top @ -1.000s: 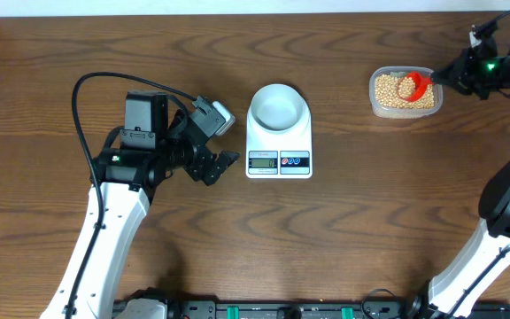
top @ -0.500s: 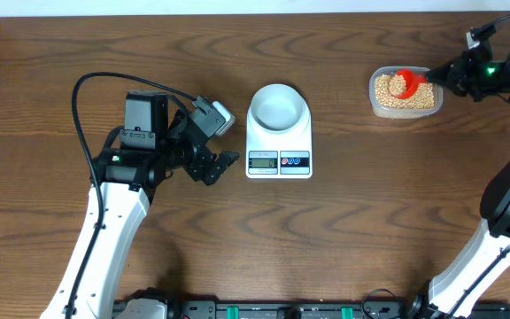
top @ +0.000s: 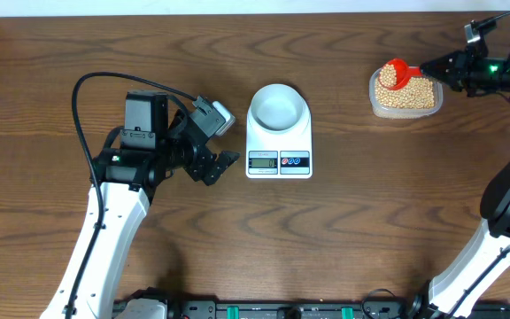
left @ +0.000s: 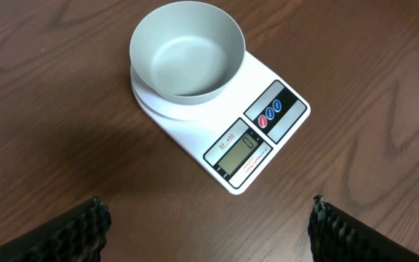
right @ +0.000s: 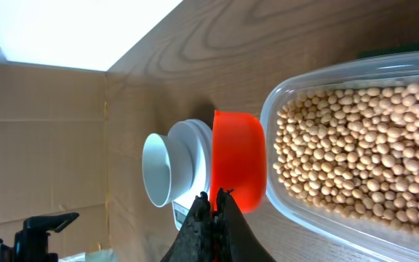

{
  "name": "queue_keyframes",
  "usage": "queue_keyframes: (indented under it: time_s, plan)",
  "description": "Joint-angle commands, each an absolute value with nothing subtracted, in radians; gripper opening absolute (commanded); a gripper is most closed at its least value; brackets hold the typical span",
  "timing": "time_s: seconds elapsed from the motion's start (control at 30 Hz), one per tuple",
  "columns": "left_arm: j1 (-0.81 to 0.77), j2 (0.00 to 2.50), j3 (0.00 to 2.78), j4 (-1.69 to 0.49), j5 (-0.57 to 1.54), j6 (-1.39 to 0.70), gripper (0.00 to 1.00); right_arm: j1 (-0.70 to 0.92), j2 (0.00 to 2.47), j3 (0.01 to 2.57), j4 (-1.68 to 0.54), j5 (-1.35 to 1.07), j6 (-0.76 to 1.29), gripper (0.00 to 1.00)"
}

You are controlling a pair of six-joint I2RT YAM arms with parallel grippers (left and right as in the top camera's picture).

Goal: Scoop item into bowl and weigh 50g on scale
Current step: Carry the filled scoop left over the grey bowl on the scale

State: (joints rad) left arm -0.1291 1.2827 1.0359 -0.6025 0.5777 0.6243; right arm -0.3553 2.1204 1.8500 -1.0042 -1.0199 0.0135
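Up and leftward since a second ago with the red scoop [top: 395, 73]: out of the heap, over the left rim of the clear plastic tub [top: 374, 106], loaded with tan beans [top: 414, 94]. Left side unchanged.

From overhead: right gripper [top: 425, 66] pinched shut on the scoop's handle. Left gripper [top: 228, 138] spread wide, touching nothing, just left of the flat white scale [top: 279, 142], with the round grey-white bowl [top: 279, 106] on its platform.

On to the left wrist: smooth matte bowl [left: 188, 51], glossy scale [left: 195, 135], "SF-400" printed beside the LCD, digits too faint to read, ribbed black fingers [left: 71, 233] far apart at the bottom corners.

Over to the right wrist: dark fingers [right: 209, 225] pressed together on the scoop [right: 238, 160], pea-round beans [right: 355, 160] filling the tub [right: 297, 215], bowl [right: 158, 171] beyond on the wood-grain table [right: 195, 65].
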Motion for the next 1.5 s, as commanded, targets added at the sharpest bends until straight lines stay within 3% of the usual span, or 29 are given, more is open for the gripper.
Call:
queue_keyframes:
  time_s: [0.0, 0.93, 1.47]
  plan:
    - [-0.13, 1.28, 1.029, -0.604, 0.591, 0.612, 0.9, -0.325, 2.13, 1.844, -1.002, -1.073, -0.005, 0.01]
    - [-0.13, 1.28, 1.029, -0.604, 0.591, 0.612, 0.9, 0.024, 2.13, 1.846, -0.831, -1.076, 0.072, 0.01]
    - [-0.13, 1.28, 1.029, -0.604, 0.591, 0.612, 0.89, 0.157, 2.13, 1.846, -0.829, -0.923, -0.062, 0.01]
